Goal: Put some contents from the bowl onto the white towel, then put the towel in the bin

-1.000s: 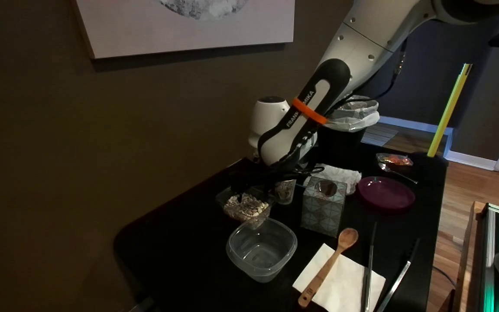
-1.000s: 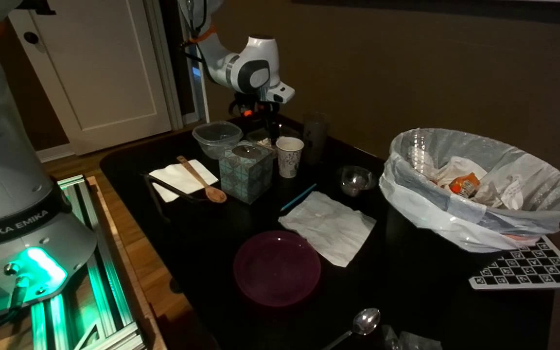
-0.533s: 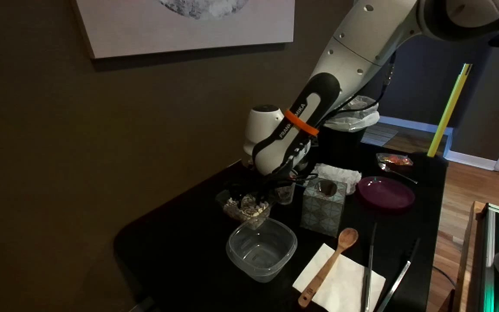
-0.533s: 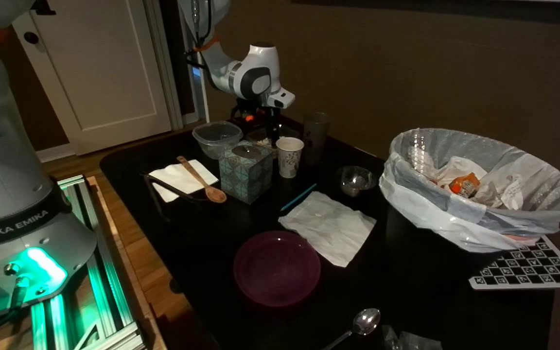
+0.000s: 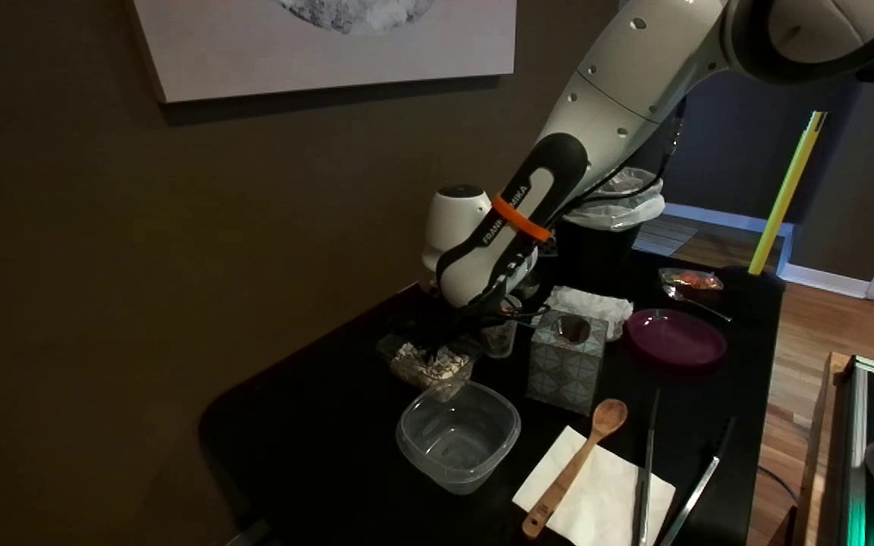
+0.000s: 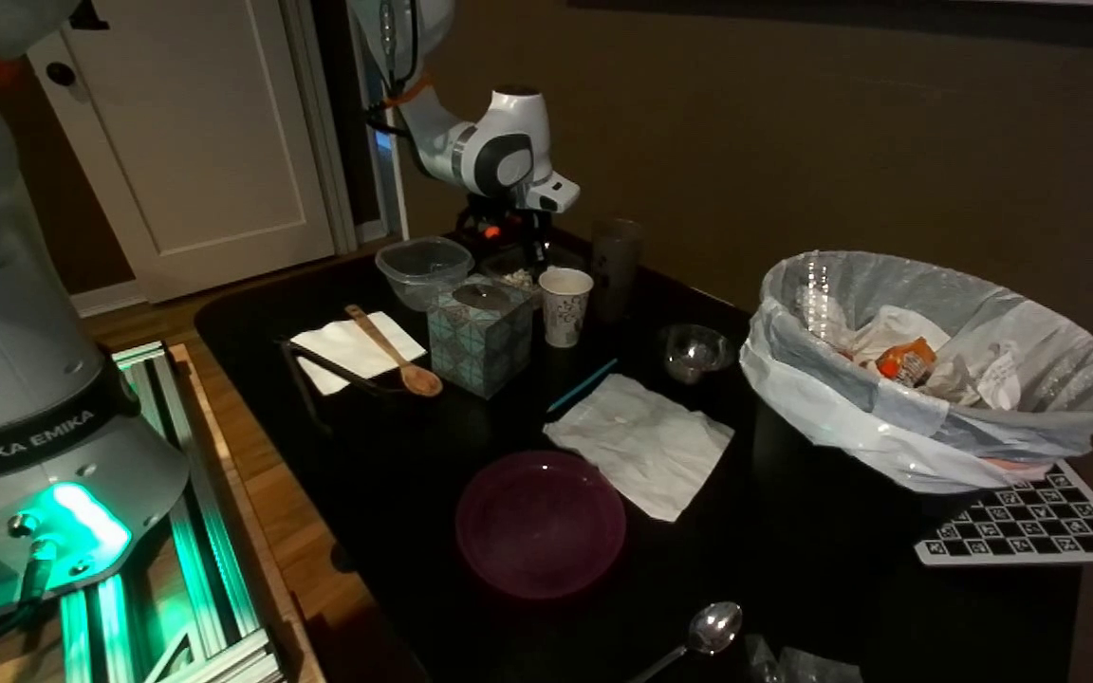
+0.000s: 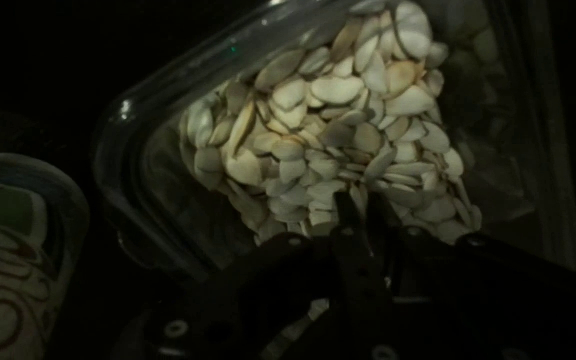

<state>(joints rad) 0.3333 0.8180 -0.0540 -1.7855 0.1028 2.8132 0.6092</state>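
The bowl is a clear plastic container [image 7: 128, 107] whose contents, pale flat seeds [image 7: 293, 150], fill the wrist view. My gripper [image 7: 358, 200] points down into them, its black fingertips drawn close together with seeds pinched in the narrow gap. How many seeds are held is too dark to tell. In an exterior view the contents [image 5: 425, 362] show under the dark gripper. A white towel [image 6: 641, 446] lies spread between the purple plate and the bin. The bin [image 6: 898, 446], lined with a translucent bag, stands at the table's far end from the bowl and has trash inside.
Right beside the bowl are a paper cup [image 6: 565, 308], an empty clear container [image 5: 458, 440] and a tissue box [image 5: 567, 364]. A wooden spoon [image 5: 577, 470] and tongs rest on a white napkin [image 5: 611, 493]. The purple plate [image 6: 541, 525] and a glass bowl [image 6: 695, 353] sit nearer the bin.
The arm has come down a little toward the bowl. My gripper's fingers, apart a second ago, have drawn together among the seeds. Towel and bin stand as before.
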